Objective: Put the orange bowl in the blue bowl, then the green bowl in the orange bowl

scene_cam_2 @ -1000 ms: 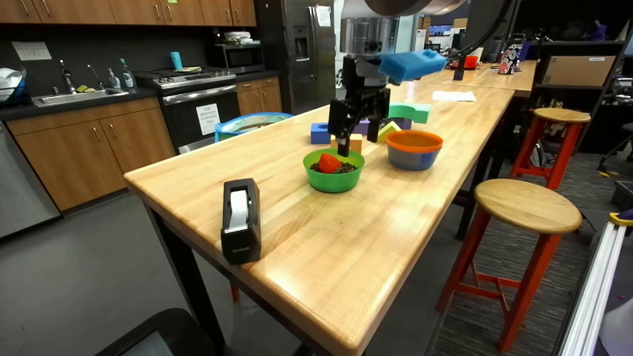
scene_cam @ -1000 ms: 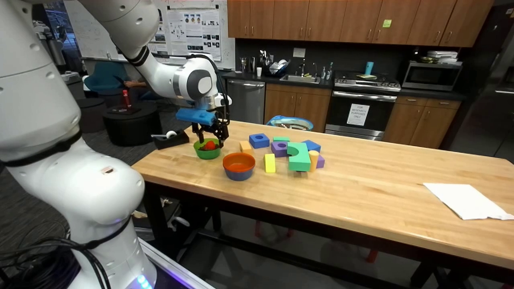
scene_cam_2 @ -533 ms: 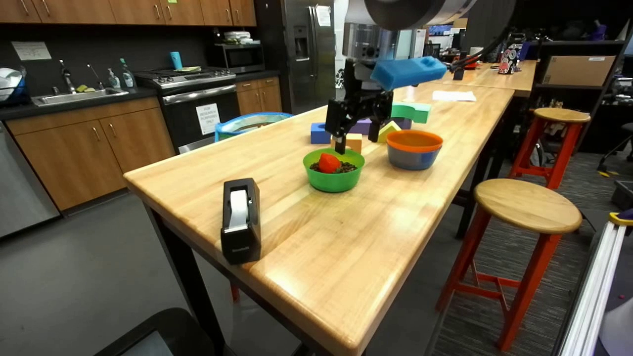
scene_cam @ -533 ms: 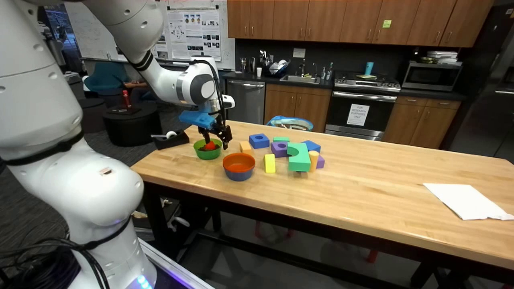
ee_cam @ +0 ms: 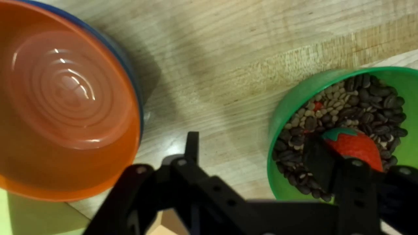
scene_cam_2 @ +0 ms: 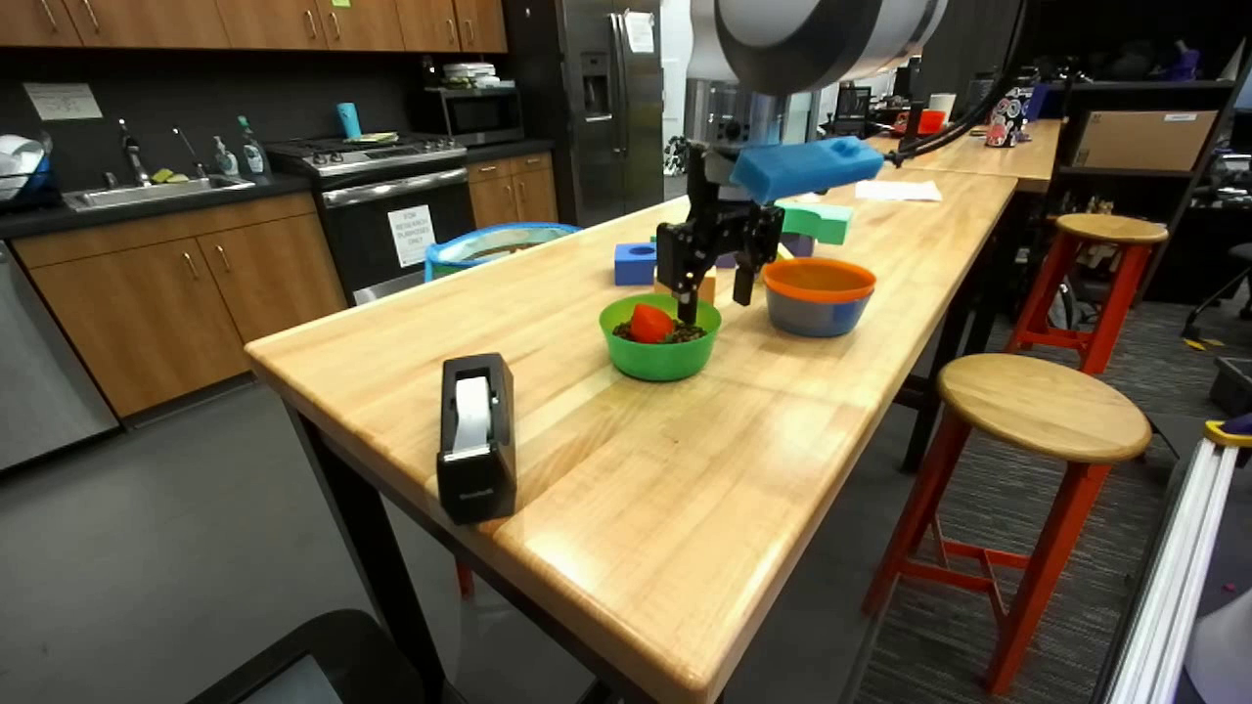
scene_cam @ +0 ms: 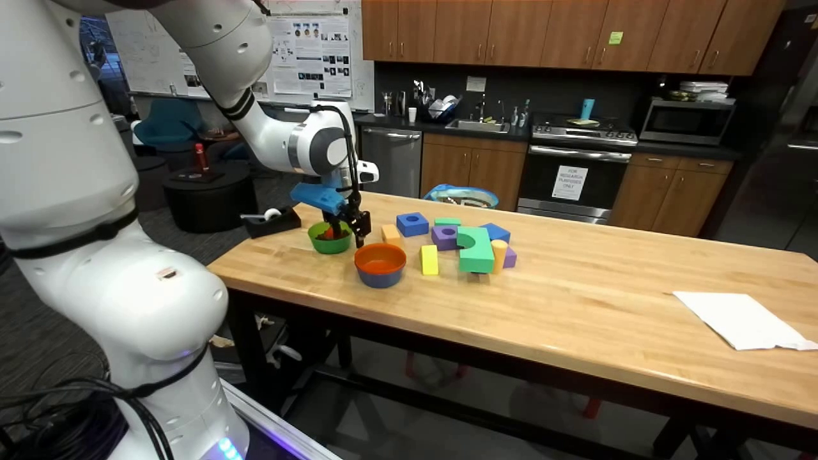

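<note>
The orange bowl (scene_cam: pixel 380 259) sits inside the blue bowl (scene_cam: pixel 380 280); both show stacked in the other views too, orange bowl (scene_cam_2: pixel 820 281), blue bowl (scene_cam_2: pixel 817 320), and orange bowl (ee_cam: pixel 68 91) in the wrist view. The green bowl (scene_cam_2: pixel 657 364) stands upright on the table beside them, holding dark and pale beans and a toy strawberry (ee_cam: pixel 359 148). My gripper (ee_cam: pixel 253 140) is open over the near wall of the green bowl (ee_cam: pixel 271 156). One finger is inside the bowl beside the strawberry; the other is outside, between the bowls. The gripper (scene_cam_2: pixel 716 308) holds nothing.
Several foam blocks, among them a yellow block (scene_cam: pixel 429 260), an orange block (scene_cam: pixel 392 234) and a green arch block (scene_cam: pixel 476 250), lie beside the bowls. A black tape dispenser (scene_cam_2: pixel 476 440) stands near the table's end. White paper (scene_cam: pixel 744 319) lies farther along.
My gripper has moved down and slightly toward the stacked bowls. One finger has gone down into the green bowl. The bowls and blocks have not moved.
</note>
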Motion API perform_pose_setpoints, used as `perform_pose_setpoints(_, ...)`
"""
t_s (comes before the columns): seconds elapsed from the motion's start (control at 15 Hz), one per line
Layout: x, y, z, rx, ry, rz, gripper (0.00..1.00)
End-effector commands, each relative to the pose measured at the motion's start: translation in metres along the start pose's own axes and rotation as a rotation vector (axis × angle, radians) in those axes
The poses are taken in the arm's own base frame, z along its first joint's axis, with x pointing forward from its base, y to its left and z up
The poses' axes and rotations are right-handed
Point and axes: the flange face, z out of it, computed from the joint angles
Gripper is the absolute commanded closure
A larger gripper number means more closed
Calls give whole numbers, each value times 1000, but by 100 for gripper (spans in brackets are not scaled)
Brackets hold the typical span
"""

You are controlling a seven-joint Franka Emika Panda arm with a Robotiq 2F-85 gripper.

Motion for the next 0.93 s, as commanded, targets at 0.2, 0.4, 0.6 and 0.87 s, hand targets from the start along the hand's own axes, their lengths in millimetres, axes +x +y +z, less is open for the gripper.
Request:
perform_pose_setpoints(0.2,10,3,5,-1,-3,29,73)
perform_pose_setpoints(0.4,13,5,4,1,-2,32,96)
perform_pose_setpoints(0.6,16,6,1,3,3,39,100)
perform_pose_setpoints(0.87,18,8,-2,3,3,39,99)
